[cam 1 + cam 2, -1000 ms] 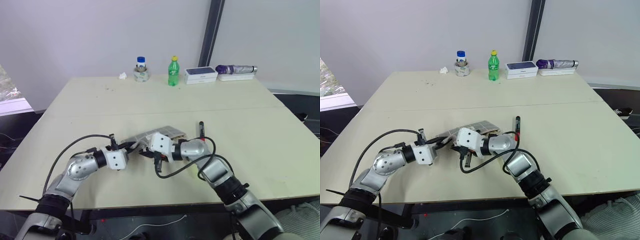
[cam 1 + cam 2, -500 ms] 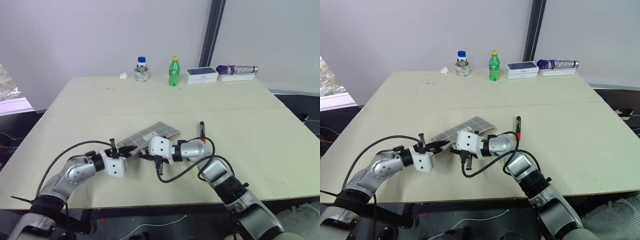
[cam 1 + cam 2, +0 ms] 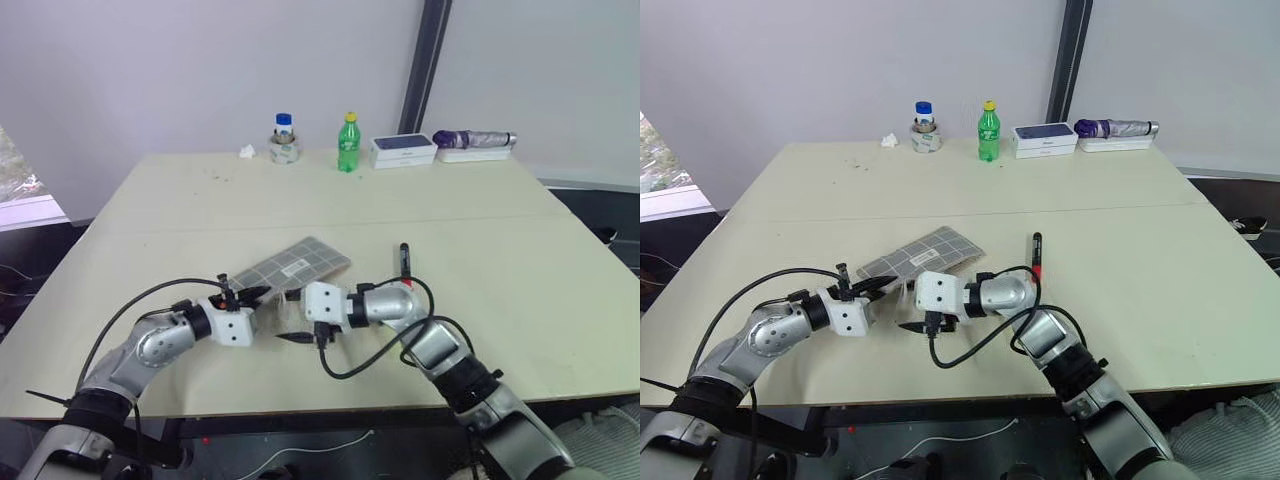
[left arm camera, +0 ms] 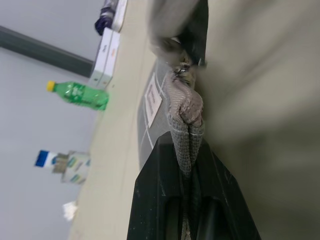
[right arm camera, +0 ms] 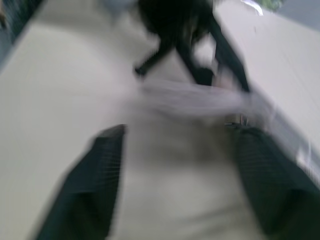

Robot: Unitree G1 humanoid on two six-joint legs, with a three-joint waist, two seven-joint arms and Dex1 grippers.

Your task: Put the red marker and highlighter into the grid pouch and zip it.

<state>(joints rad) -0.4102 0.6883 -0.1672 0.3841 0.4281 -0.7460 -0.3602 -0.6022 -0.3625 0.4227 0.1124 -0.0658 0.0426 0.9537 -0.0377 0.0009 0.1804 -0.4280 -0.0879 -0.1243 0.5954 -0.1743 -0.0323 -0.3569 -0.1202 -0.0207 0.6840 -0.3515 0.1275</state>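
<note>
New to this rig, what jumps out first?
Near the table's front, the left hand is pinched shut on an edge of the grid pouch, while the right hand hangs open beside it. The red marker lies loose on the table, right of the pouch.

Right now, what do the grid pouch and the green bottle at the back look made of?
Grid pouch: woven fabric, matte; its weave shows and it puckers where the left end effector pinches it. Green bottle: probably translucent, glossy plastic with a yellow cap.
</note>
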